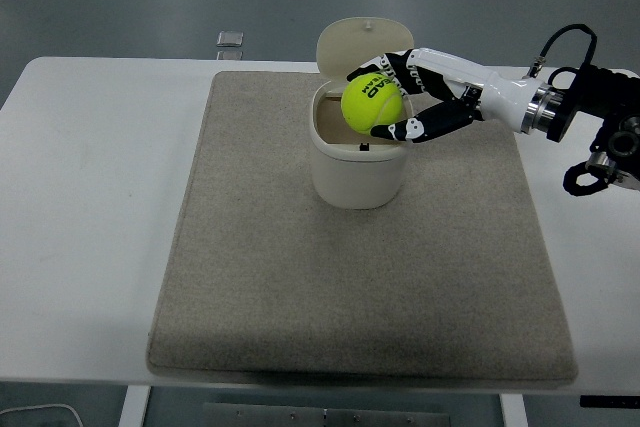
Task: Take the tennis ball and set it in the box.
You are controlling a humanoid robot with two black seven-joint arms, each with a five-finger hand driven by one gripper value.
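The right hand is gripping the tennis ball, fingers curling over its top and thumb pressing in from below, holding it above the open mouth of the cream box. The ball is covering the right part of the box's opening, so that part of the interior is hidden. The hinged lid is standing upright behind it. The box is sitting on a grey mat on the white table
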